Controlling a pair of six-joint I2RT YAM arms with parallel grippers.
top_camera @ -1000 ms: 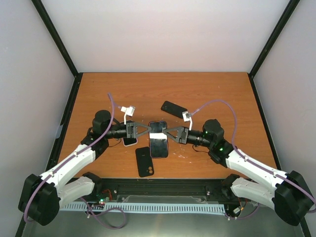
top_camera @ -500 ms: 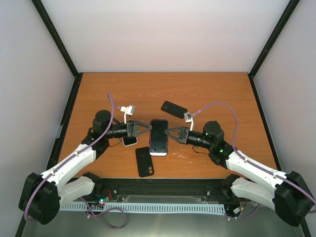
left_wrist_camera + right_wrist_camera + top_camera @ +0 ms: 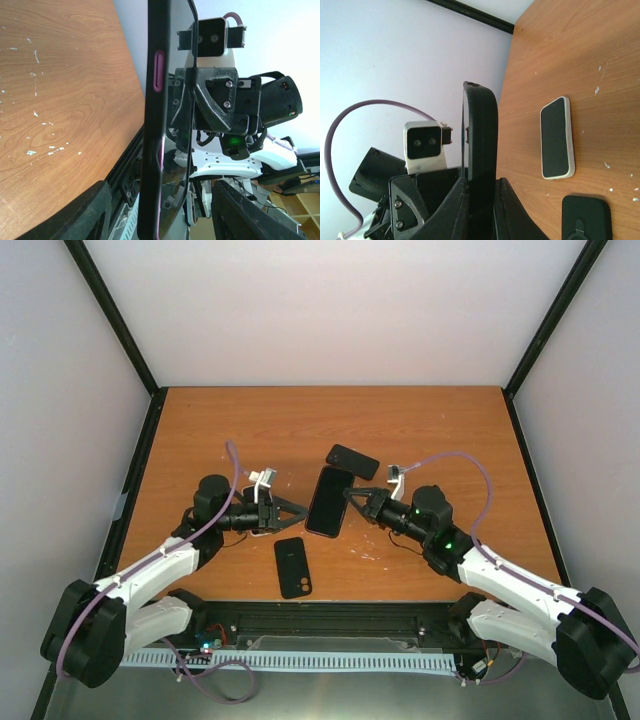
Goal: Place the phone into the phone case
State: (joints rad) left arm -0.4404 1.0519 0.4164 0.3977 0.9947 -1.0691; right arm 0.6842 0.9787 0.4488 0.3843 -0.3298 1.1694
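Observation:
My right gripper (image 3: 352,502) (image 3: 481,182) is shut on the phone (image 3: 328,502) (image 3: 480,145), a dark slab with a black rim and pink side buttons. It holds the phone face up, tilted above the table's middle. My left gripper (image 3: 298,511) (image 3: 162,186) stands open just left of it. In the left wrist view the phone (image 3: 152,150) sits between the fingers with a gap on each side. A black phone case (image 3: 292,567) (image 3: 586,217) lies flat near the front edge, below both grippers.
A white-rimmed phone (image 3: 262,526) (image 3: 558,137) lies on the table under my left gripper. Another black phone-shaped slab (image 3: 352,461) lies behind the held phone. The wooden table (image 3: 440,430) has walls on three sides and a black rail along the front.
My left gripper has opened, letting go of the phone. My right gripper has shut on the phone and turned it clockwise.

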